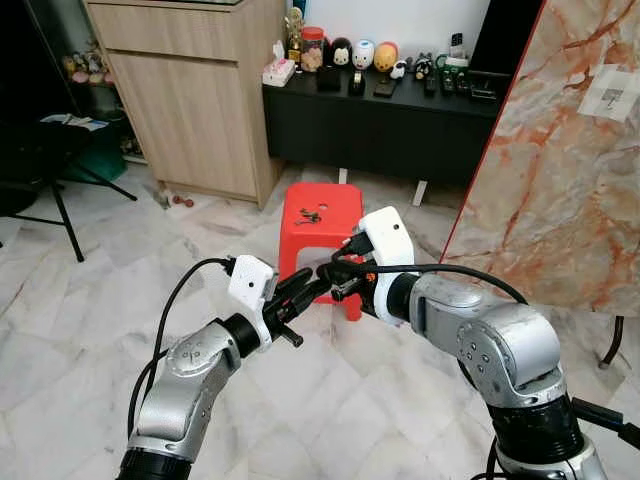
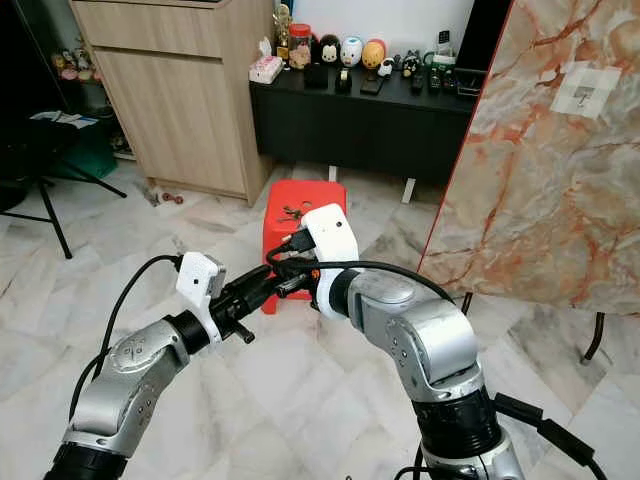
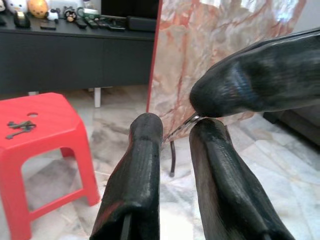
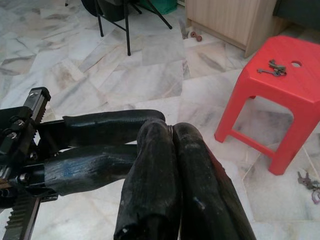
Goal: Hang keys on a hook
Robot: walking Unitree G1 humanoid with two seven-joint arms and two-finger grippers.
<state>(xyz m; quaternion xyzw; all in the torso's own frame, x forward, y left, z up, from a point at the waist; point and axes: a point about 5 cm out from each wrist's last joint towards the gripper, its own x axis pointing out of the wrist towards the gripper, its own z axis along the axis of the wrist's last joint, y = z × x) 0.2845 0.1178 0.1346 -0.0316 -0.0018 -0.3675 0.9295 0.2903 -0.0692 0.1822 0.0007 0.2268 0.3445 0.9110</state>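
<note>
While both arms meet tip to tip, left end effector [image 1: 302, 290] slightly apart, right end effector [image 1: 338, 276] pressed together, hand the key over from right to left in front of the red plastic stool [image 1: 322, 232] at twelve o'clock.

R gripper [image 4: 172, 131] fingers pressed together, touching the left gripper [image 4: 150, 132] fingers crossing in front. Keys [image 4: 270, 68] lie on red stool [image 4: 280, 100] top (near its hole). More keys [image 4: 307, 181] on marble floor [image 4: 100, 75].

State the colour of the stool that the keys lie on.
Red stool; clearest in the right wrist view.
</note>
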